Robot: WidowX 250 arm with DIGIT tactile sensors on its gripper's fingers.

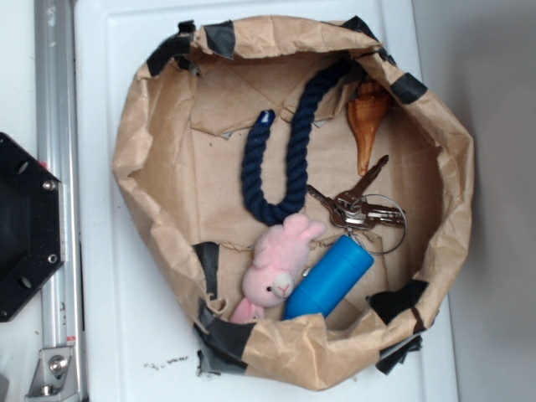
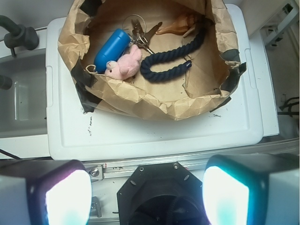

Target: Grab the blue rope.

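Observation:
The blue rope [image 1: 288, 159], a thick navy twisted cord bent in a U with a shiny blue cap at one end, lies inside the brown paper bag [image 1: 151, 134]. In the wrist view the blue rope [image 2: 171, 63] curves across the floor of the bag [image 2: 154, 101], far ahead of my gripper [image 2: 146, 194]. The gripper hangs high over the black robot base, well back from the bag, open, with nothing between its two glowing pads [image 2: 68, 197]. It does not show in the exterior view.
In the bag with the rope lie a pink plush [image 1: 276, 268], a light-blue cylinder [image 1: 331, 276], a bunch of keys [image 1: 360, 209] and an orange shell [image 1: 366, 126]. The bag sits on a white lid [image 1: 100, 301]. A metal rail [image 1: 54, 100] and black base [image 1: 25, 226] stand left.

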